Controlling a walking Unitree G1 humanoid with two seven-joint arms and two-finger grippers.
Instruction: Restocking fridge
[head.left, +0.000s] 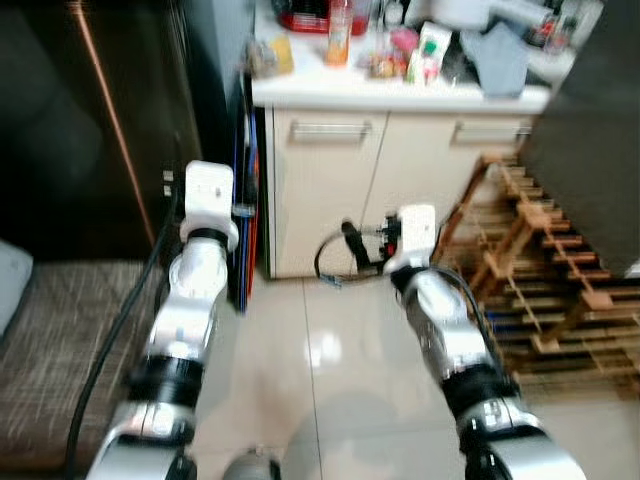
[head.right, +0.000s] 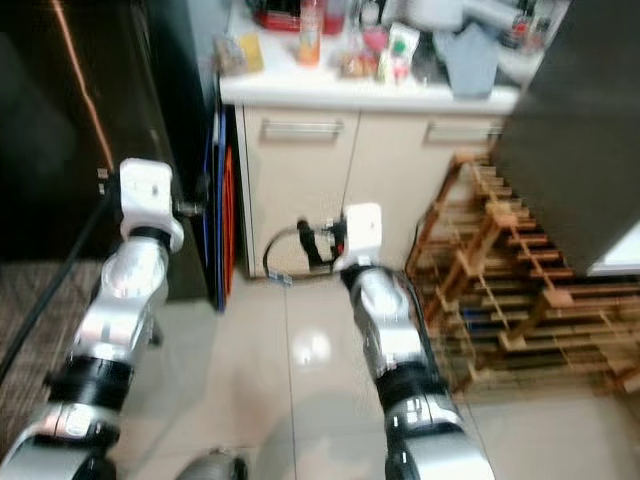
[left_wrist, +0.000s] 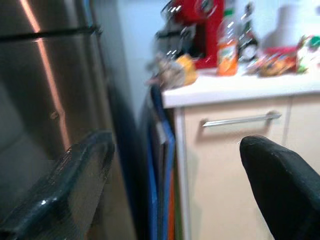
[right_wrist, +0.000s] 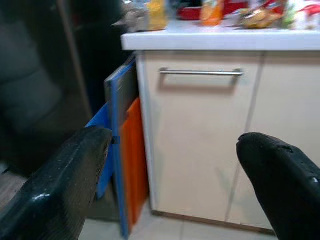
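The dark steel fridge stands shut at the left, just beside a cream cabinet with blue and orange boards wedged between them. On the white counter sit an orange bottle and mixed groceries, and a wooden rack stands at the right. Both the left gripper and right gripper hang empty above the floor, fingers spread wide

Brushed-metal fridge, glossy tiled floor, slatted wooden rack, smooth cream cabinet with metal handle
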